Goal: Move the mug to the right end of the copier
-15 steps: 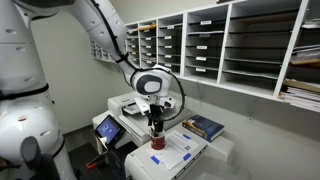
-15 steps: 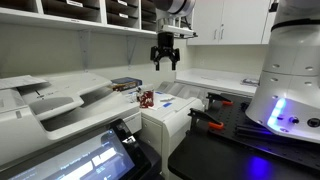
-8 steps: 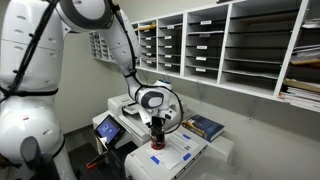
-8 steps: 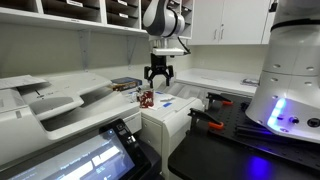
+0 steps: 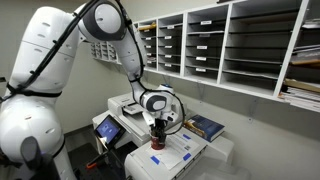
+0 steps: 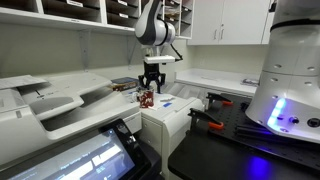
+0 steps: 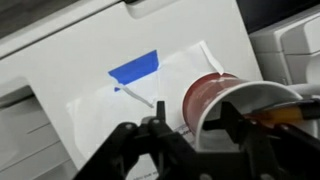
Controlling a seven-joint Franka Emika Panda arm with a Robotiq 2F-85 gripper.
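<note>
Mug (image 5: 155, 143): stands upright on the white table (image 5: 195, 146) of the copier (image 6: 60, 100), near the edge next to the feeder (image 5: 128, 103), just beside the blue label (image 7: 135, 68). Hand (image 6: 151, 86): hangs straight over the mug, fingers (image 7: 152, 138) partly closed and still closing, grips nothing, with the pale rim between them in the wrist view. Cannot tell whether the tips touch the mug. Book (image 5: 205, 126): lies off the table's far corner, apart from the mug. Shelving (image 5: 230, 50): fills the wall behind.
</note>
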